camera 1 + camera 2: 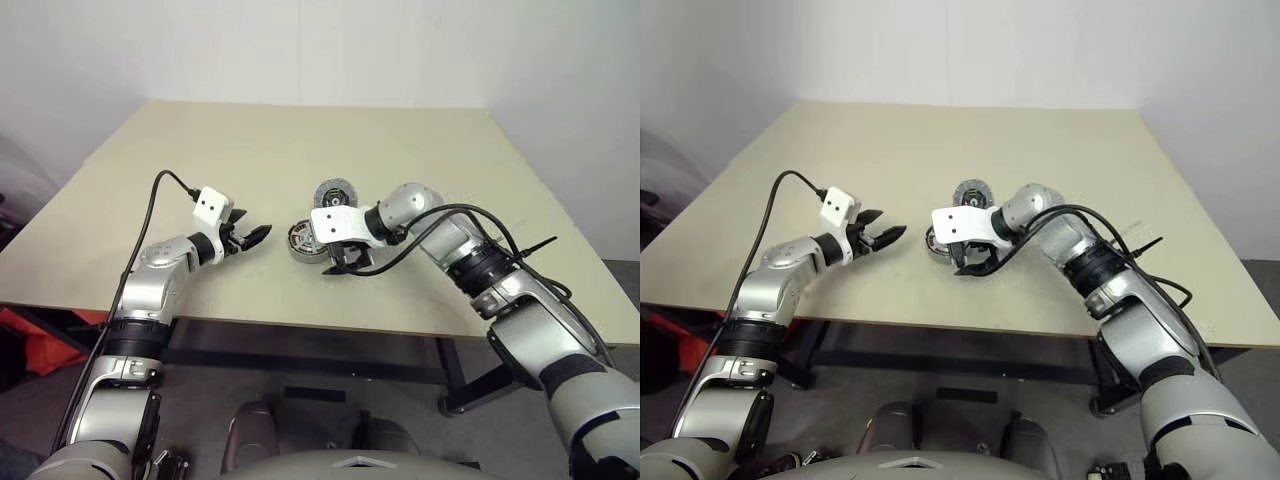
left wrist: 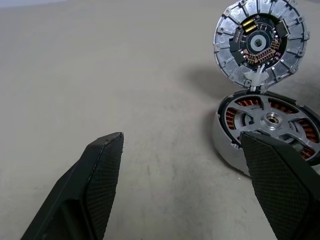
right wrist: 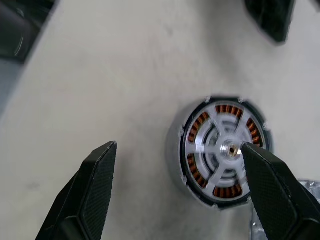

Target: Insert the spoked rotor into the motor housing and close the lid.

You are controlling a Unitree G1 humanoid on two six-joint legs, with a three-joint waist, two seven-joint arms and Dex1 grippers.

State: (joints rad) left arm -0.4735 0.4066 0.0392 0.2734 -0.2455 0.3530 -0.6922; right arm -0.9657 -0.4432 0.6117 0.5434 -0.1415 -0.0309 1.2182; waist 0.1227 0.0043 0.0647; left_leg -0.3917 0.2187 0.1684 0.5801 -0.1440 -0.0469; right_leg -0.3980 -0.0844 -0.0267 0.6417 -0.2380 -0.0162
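The motor housing (image 2: 270, 131) lies on the tan table (image 1: 300, 140), copper windings showing between silver spokes. The spoked rotor (image 3: 223, 150) sits inside it, dark rim around the spokes. The lid (image 2: 260, 42) stands open at the housing's far edge, its inner face with a dark circuit piece turned toward my left gripper. My right gripper (image 1: 340, 262) hovers open just over the housing (image 1: 300, 240), one finger (image 3: 270, 190) overlapping the hub. My left gripper (image 1: 250, 238) is open and empty, a short way to the housing's left and pointing at it.
The table's front edge (image 1: 300, 325) runs just below both grippers. A black cable (image 1: 150, 215) loops up from my left wrist, and another cable (image 1: 470, 215) arcs along the right forearm. Bare tabletop stretches behind the lid (image 1: 333, 192).
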